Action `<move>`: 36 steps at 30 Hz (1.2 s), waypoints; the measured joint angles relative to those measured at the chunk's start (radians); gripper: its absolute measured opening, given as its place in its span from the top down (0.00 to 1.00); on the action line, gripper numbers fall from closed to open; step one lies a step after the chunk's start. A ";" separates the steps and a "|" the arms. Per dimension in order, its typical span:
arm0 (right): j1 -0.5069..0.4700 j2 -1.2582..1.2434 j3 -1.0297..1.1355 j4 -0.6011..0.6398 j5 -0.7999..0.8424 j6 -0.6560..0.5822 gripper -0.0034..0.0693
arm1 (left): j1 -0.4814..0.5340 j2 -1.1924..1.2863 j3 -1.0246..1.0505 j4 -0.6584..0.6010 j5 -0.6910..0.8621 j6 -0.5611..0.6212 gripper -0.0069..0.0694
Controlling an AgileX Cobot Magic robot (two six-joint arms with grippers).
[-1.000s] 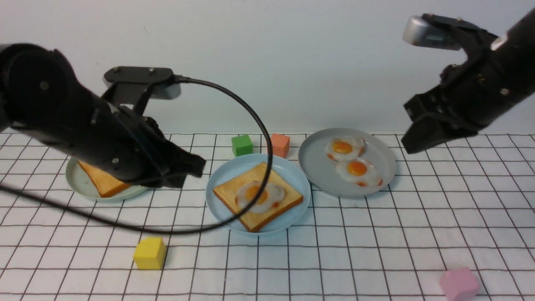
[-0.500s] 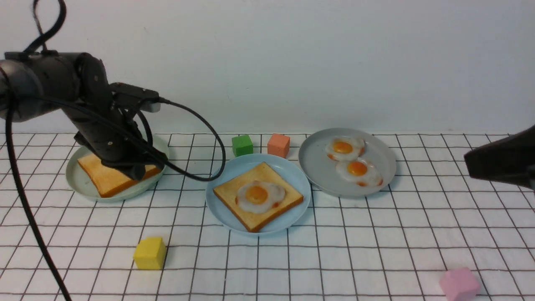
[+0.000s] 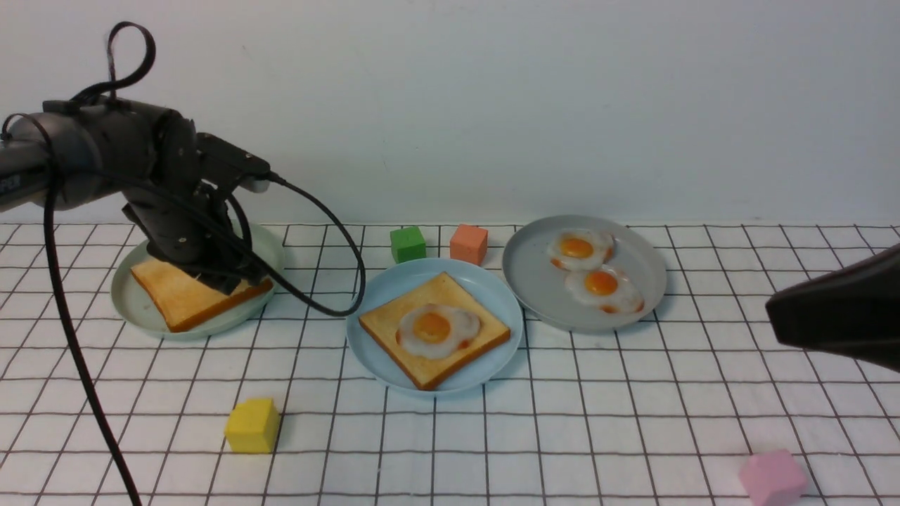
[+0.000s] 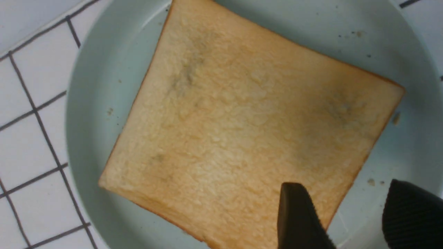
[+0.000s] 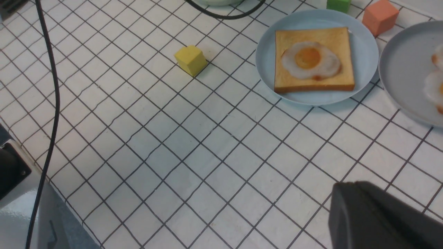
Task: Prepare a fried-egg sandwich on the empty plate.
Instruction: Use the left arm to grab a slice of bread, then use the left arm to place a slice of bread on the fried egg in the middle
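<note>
The left gripper (image 4: 344, 188) hangs with its jaws spread over the right side of the loose toast (image 3: 172, 299) on the green plate (image 3: 130, 302) at far left. One finger is above the bread and one above the plate, and it holds nothing. At centre the blue plate (image 3: 496, 299) carries the other toast (image 3: 387, 323) with an egg (image 3: 432, 328) lying uncovered on top, while the right gripper (image 3: 780, 320) is closed and empty at the far right, well apart from the grey plate (image 3: 534, 281) and its two eggs (image 3: 601, 282).
</note>
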 joint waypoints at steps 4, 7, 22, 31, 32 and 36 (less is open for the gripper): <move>0.000 0.001 0.003 0.000 0.020 0.000 0.92 | 0.000 0.047 0.000 0.008 -0.012 0.000 0.44; 0.000 0.001 0.003 0.000 0.029 0.000 0.92 | 0.000 0.064 -0.003 0.021 -0.020 0.000 0.44; 0.000 0.001 0.003 0.018 0.072 0.000 0.91 | -0.001 0.076 -0.029 0.037 -0.016 -0.067 0.87; 0.000 -0.053 0.003 -0.024 0.074 0.000 0.91 | -0.116 -0.118 -0.045 -0.013 0.020 -0.079 0.87; 0.000 -0.067 0.003 -0.035 0.077 0.004 0.91 | -0.165 -0.154 -0.048 -0.031 0.029 -0.079 0.87; 0.000 -0.105 0.003 -0.070 0.080 0.039 0.91 | -0.293 -0.168 -0.048 -0.072 0.049 -0.076 0.87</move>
